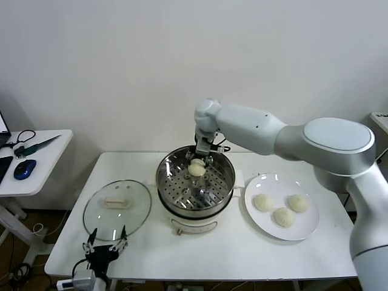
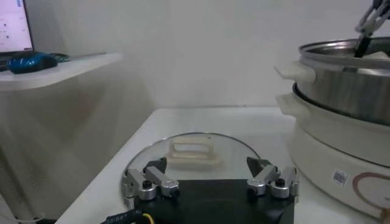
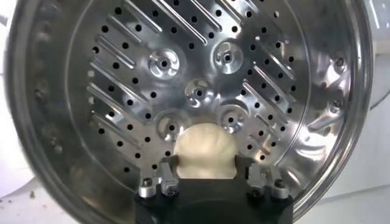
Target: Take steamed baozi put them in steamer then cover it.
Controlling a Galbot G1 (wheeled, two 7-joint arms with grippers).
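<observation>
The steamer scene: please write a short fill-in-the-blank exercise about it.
1. The white plate holds ____ baozi.
2. The cover lies on the table, on the ____ side of the steamer.
3. The right end effector is above the steamer, with ____ baozi between its fingers.

Missing words: three; left; one

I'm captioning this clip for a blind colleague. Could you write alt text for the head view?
The right gripper reaches into the steamer at the table's middle, a baozi between its fingers. Three more baozi sit on a plate to its right. The cover lies to its left, the open left gripper near it.
</observation>
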